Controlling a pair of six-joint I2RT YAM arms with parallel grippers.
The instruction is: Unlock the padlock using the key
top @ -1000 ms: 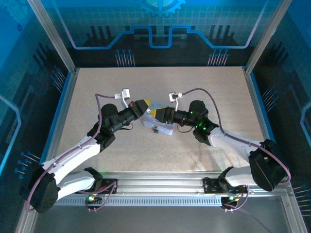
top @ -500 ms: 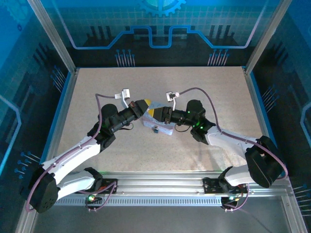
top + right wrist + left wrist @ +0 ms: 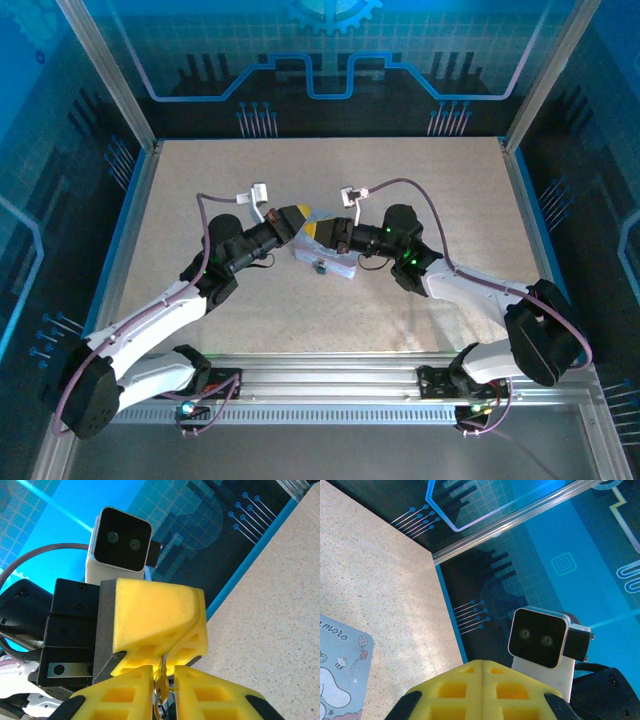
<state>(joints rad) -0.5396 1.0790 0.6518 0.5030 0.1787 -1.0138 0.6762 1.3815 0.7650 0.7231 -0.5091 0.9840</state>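
In the right wrist view the key (image 3: 161,682) hangs by its blade from my left gripper (image 3: 166,651), whose yellow fingers are shut on it. The key's bow and ring hang between the fingers of my right gripper (image 3: 163,676), which stand a narrow gap apart around it. From above, the left gripper (image 3: 304,222) and right gripper (image 3: 326,232) meet tip to tip over the tin box (image 3: 330,262). The tiny dark padlock (image 3: 320,267) lies at the tin's near edge. The left wrist view shows my left gripper (image 3: 484,667) pressed shut.
A corner of the tin box (image 3: 340,680) with its cartoon print lies low on the left. The right wrist camera (image 3: 538,637) faces the left one (image 3: 122,540) at close range. Speckled tabletop (image 3: 420,180) spreads all round, bounded by blue enclosure walls.
The right arm has moved left up to the left gripper, and its jaws have narrowed around the hanging key. The left arm has stayed put.
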